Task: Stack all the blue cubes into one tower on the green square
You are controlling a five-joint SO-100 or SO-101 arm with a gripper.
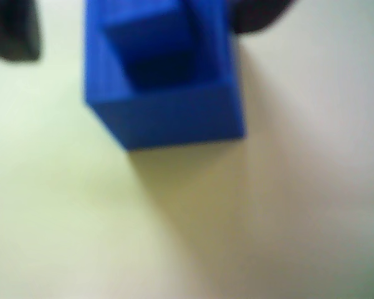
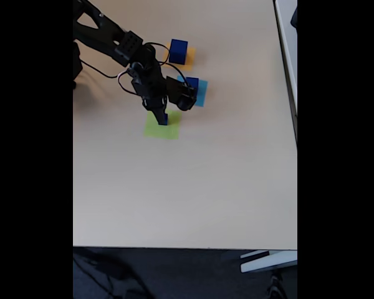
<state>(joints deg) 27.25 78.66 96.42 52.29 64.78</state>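
One blue cube (image 2: 164,118) sits directly under end effector (image 2: 163,116).

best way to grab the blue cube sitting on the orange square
Judging by the fixed view, take the blue cube on the orange square from above, fingers on two opposite flat side faces. It sits upright on the orange square with open table around it. The cube on the light-blue square stands apart, nearer the camera, so closing across the other axis looks safest.
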